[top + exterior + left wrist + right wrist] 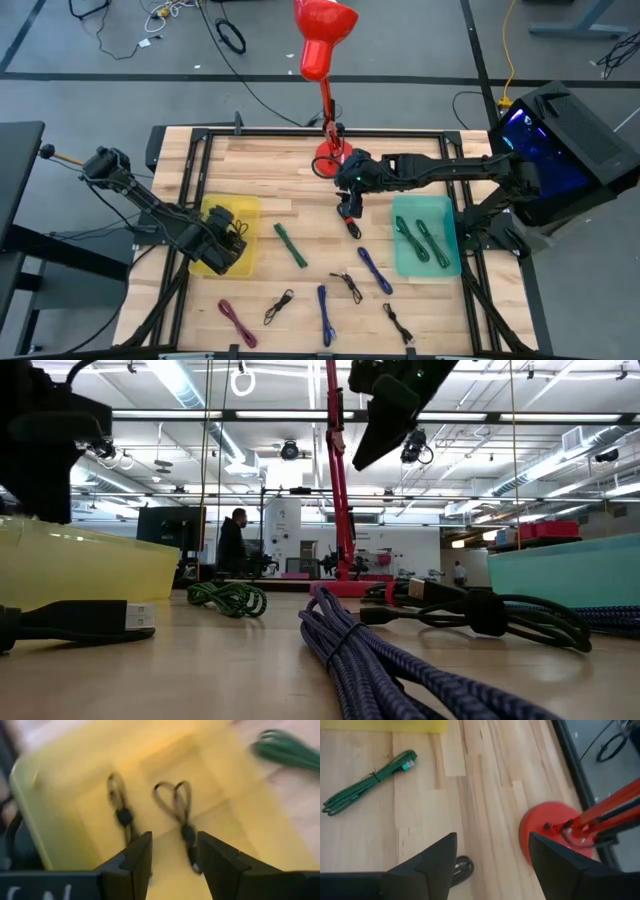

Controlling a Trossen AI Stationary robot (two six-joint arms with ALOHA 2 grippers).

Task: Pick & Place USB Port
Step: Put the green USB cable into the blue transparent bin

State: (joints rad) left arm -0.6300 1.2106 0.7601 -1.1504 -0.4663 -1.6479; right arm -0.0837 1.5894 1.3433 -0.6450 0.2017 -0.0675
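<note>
Bundled USB cables lie about the wooden table: green (290, 245), two blue (375, 270), several black (345, 285) and one maroon (237, 322). My left gripper (228, 245) is open over the yellow bin (250, 212); in its wrist view two black cable bundles (182, 807) lie on the bin's floor below the gripper (174, 855). My right gripper (348, 207) is open and hovers near the table's middle above a black cable (353, 228), which shows beside its fingers (462, 868). The green cable (370, 782) lies farther off.
A teal tray (447, 232) at the right holds green cables (420, 240). A red lamp stands on its round base (328, 160) just behind my right gripper, its pole (605, 815) close by. Black frame rails (190, 170) border the table.
</note>
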